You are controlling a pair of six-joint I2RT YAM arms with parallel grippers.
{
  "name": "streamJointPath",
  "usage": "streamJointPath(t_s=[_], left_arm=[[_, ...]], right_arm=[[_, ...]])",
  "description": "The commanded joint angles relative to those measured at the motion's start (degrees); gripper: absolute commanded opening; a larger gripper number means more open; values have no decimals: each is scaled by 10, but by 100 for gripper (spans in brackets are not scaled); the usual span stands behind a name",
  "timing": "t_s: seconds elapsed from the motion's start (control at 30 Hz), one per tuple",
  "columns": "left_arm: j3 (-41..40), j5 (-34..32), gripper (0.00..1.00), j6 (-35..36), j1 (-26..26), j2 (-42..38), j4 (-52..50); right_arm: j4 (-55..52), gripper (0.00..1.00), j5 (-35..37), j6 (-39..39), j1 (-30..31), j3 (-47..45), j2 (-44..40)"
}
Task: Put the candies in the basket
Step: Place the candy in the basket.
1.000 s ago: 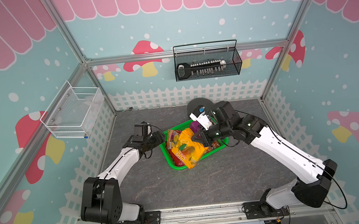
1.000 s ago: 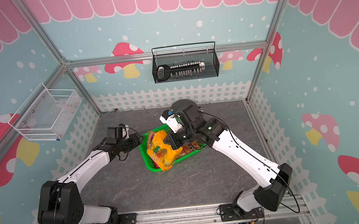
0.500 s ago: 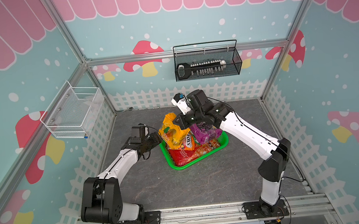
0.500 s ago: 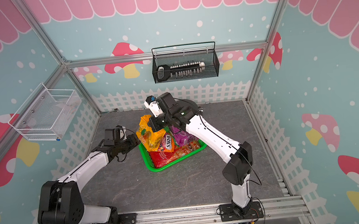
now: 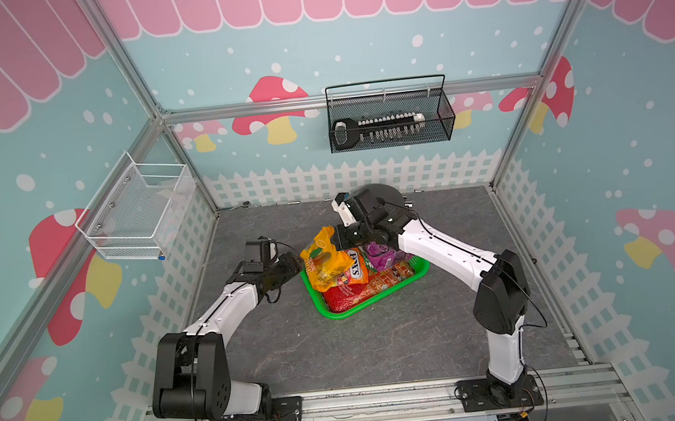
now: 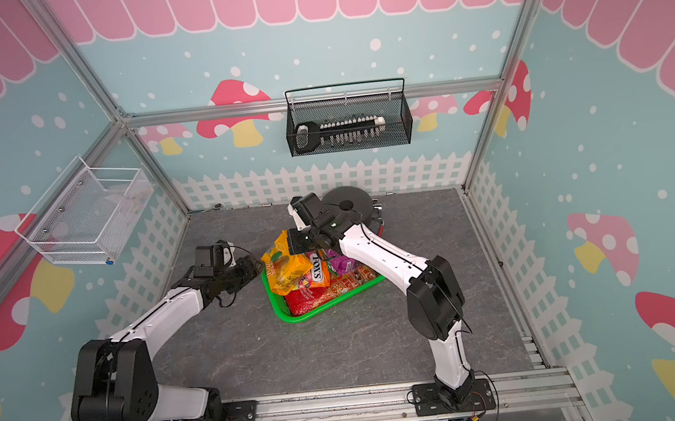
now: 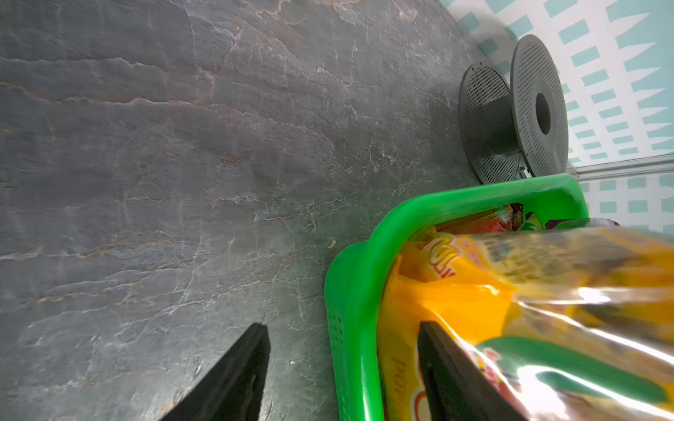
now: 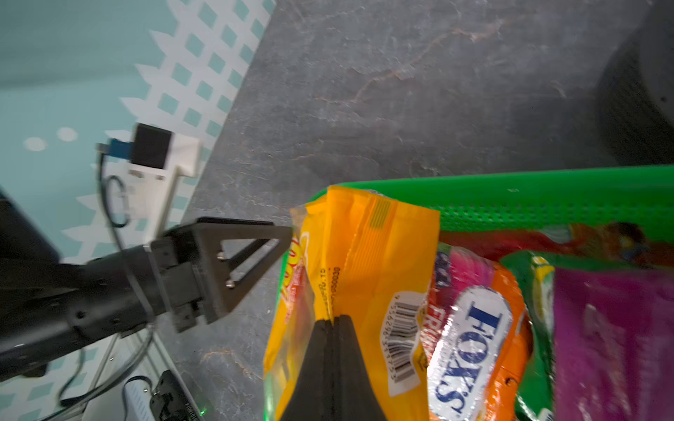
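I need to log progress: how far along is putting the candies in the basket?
Done: the red bag, the orange FOX'S bag and the purple bag lie in the green basket. In hand: the right gripper is shut on the yellow-orange bag, held over the basket's corner; the left gripper is open, straddling the rim there. Left: lower and release that bag.

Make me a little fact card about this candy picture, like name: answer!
right end effector: shut on the yellow-orange bag, whose lower part is in the basket
left end effector: open, one finger on each side of the green basket wall
lying in basket: FOX'S bag, purple bag, red bags
behind basket: grey spool
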Motion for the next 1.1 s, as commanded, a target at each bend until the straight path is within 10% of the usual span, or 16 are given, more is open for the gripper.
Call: streamJointPath(t_s=[0.0,0.63,1.07], left_arm=[[-1,17,69,6,1,-5,14],[22,62,68,16,1,-16,6],[27,36,68,22,1,-4,5]], right_arm=[[29,0,35,14,-11,-50,-41],[-37,0,171,-94,-13,-58,-31],[-25,25,133,-101,-13,-42,-48]])
